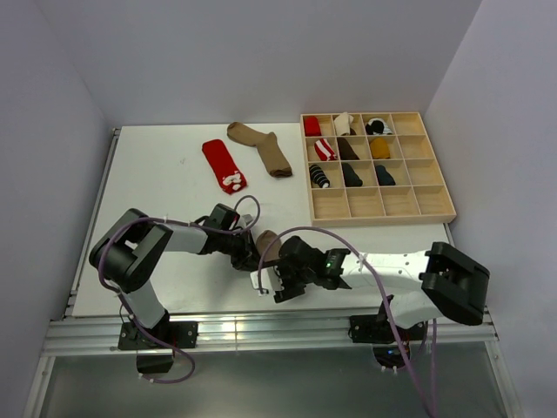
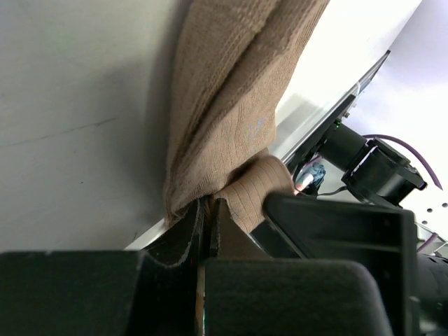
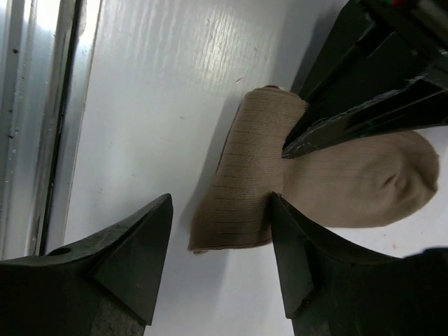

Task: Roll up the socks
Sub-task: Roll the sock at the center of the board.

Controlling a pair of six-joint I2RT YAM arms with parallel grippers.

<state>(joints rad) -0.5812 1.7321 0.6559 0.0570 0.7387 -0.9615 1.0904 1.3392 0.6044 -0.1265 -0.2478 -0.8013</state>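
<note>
ribbed tan sock (image 3: 238, 189), half rolled into a soft tube, is pinched by the narrow left gripper (image 2: 208, 210) at the table's (image 1: 174, 183) 6 o'clock. right gripper (image 3: 220, 210) is spread wide astride the roll. red sock (image 1: 224, 165) and brown sock (image 1: 261, 148) are laid flat at 12, wooden grid box (image 1: 383, 216) at 2.

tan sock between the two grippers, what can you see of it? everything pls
The tan sock is plain ribbed knit, on the white table near its front edge. One end is rolled into a short cylinder; the rounded end lies flat. The left gripper is pinched shut on it beside the roll; the open right gripper straddles the roll.
</note>
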